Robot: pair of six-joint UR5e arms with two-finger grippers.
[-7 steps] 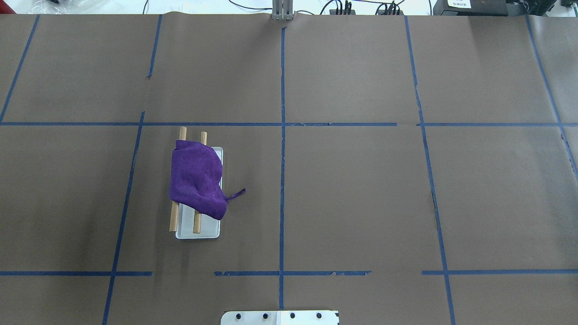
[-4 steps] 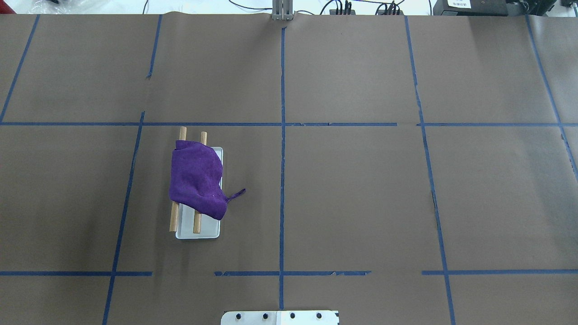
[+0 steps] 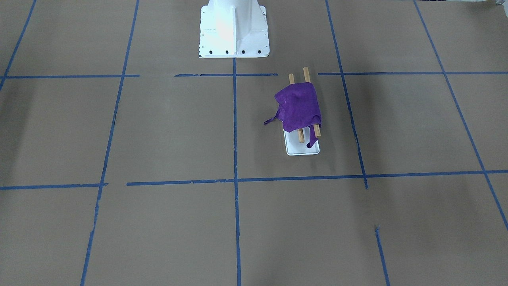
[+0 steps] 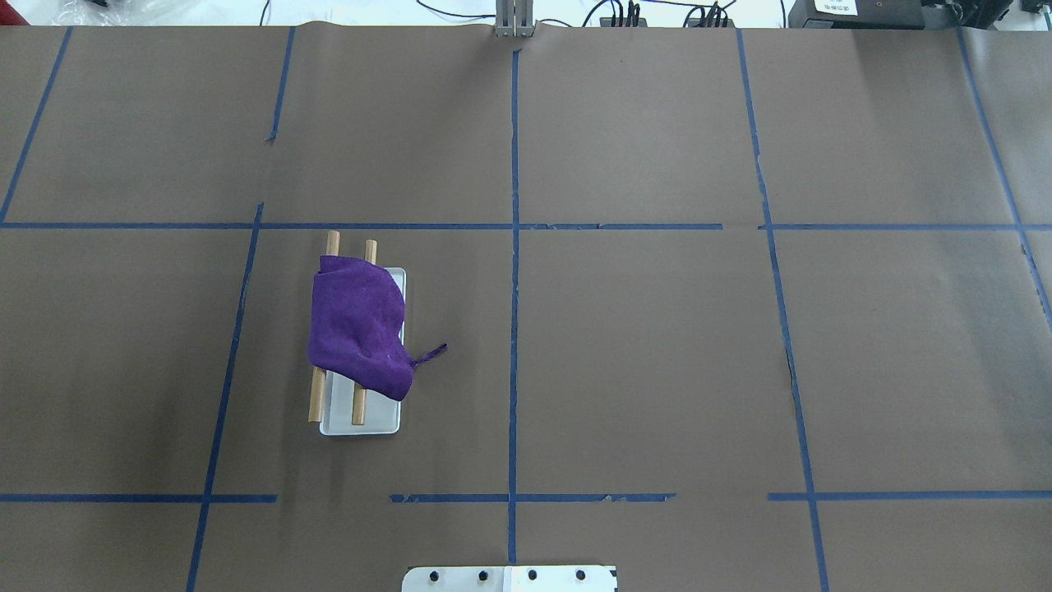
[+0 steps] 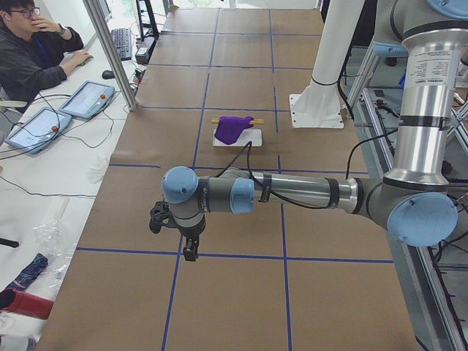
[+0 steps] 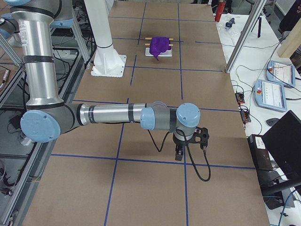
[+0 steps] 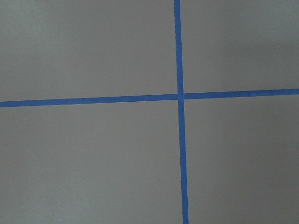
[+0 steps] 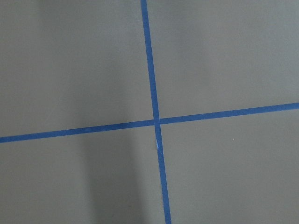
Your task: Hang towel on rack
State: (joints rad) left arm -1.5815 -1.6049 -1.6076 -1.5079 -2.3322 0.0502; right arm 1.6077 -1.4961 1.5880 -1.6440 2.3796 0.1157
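Left gripper (image 5: 189,248): shows only in the side view, lower left of frame, pointing down over the table (image 4: 657,345). Wide or narrow cannot be told from there. Its wrist camera shows only brown paper and a cross of blue tape (image 7: 179,96), with no fingers in shot.

Right gripper (image 6: 179,153): likewise seen only from the side, lower centre of frame, pointing down, opening not readable. Nothing visible is held by either.

Towel (image 4: 357,333): left of centre in the overhead frame, draped across both wooden rods (image 4: 358,407) of the rack (image 4: 380,421), well apart from both grippers. The rods' long axis runs top to bottom in that frame and the cloth lies crosswise over them. In the front view one edge hangs down past a rod. The loop tag (image 4: 431,353) sticks out toward the frame's left.

Judgement: the towel sits in the overhead view's left half, so the left arm is the nearer. From the left gripper the towel lies up and to the right in the side view. The hang looks complete. Any tidying would likely fall to the left arm, coming in across the rods.
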